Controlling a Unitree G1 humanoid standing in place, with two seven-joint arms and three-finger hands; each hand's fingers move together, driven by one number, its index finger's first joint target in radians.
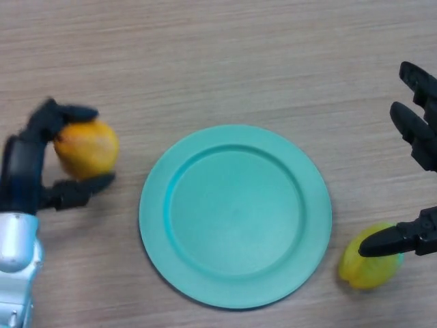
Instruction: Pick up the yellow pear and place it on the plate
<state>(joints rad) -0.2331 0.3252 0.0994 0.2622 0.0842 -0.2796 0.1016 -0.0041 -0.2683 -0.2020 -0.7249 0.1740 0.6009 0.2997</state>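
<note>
A yellow pear with an orange blush (87,147) is at the left of the wooden table, left of the plate. My left hand (31,171) is shut on it, with fingers curled over its top and the thumb under its lower side. The pear is lifted off the table. The teal round plate (235,283) lies flat in the middle with nothing on it. My right hand (418,130) is open at the right edge, fingers spread and holding nothing.
A yellow-green fruit (369,268) lies on the table right of the plate, near the front. My right hand's thumb (392,240) reaches over its top. Bare wooden table surface (218,61) stretches behind the plate.
</note>
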